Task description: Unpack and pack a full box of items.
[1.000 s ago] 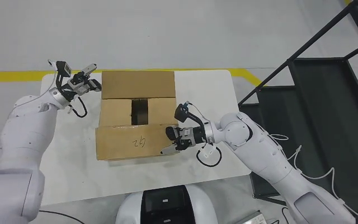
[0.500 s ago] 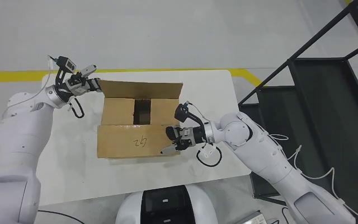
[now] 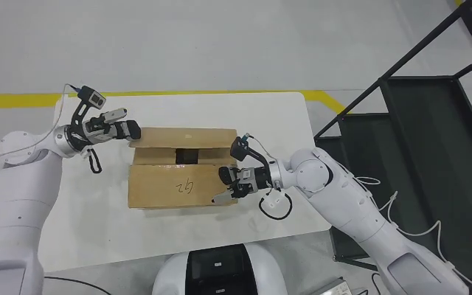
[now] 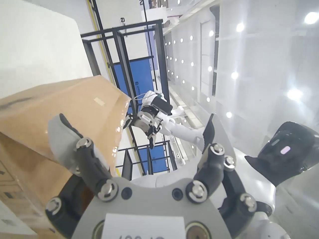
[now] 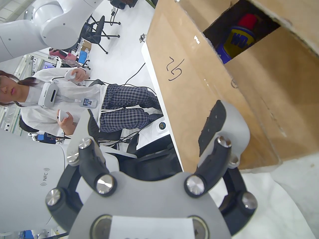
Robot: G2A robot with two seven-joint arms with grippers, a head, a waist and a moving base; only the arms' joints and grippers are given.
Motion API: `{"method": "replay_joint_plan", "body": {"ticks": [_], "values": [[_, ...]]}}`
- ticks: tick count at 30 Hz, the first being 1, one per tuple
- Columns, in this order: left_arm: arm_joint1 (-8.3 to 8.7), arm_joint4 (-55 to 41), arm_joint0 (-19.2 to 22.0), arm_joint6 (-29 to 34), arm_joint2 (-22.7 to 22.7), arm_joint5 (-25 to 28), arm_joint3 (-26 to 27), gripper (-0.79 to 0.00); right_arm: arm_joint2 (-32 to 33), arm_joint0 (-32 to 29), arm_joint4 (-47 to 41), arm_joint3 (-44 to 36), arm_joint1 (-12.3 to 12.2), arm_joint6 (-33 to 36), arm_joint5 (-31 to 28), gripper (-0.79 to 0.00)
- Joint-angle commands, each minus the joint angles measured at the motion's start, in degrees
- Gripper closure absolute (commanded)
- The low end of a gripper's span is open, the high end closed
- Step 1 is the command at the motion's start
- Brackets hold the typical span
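A box (image 3: 181, 193) is seen mid-frame on the counter (image 3: 265, 125), its near flap (image 3: 173, 181) laid flat and its far flap (image 3: 184, 136) tilted in over the opening, where a can (image 5: 240, 39) is glimpsed inside. The left end effector (image 3: 133, 130), spread wide, is set at the far flap's left end with one finger (image 4: 63, 135) laid against it, apparently so the flap can be pushed shut. The right end effector (image 3: 221, 186), also wide and holding nothing, is placed at the near flap's right end, seemingly to steady it.
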State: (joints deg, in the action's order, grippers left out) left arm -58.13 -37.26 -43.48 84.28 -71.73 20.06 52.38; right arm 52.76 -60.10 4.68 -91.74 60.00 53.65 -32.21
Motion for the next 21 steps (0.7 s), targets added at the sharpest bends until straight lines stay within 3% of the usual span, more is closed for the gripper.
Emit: {"method": "replay_joint_plan", "body": {"ticks": [1,7,21], "values": [[0.39,-0.01,-0.57,0.83,0.26,-0.86,1.2,-0.785,0.0,0.0,0.0,0.0,0.0,0.0,0.0,-0.785],[1.47,1.38,-1.74,2.4,1.68,-2.42,4.19,-0.785,0.03,-0.19,0.36,-0.13,0.01,-0.59,0.41,-0.785],[3.45,4.11,-1.65,1.23,4.8,-1.26,5.16,-0.785,1.19,-1.5,6.92,-2.0,-0.04,-5.77,8.78,-0.785]]}}
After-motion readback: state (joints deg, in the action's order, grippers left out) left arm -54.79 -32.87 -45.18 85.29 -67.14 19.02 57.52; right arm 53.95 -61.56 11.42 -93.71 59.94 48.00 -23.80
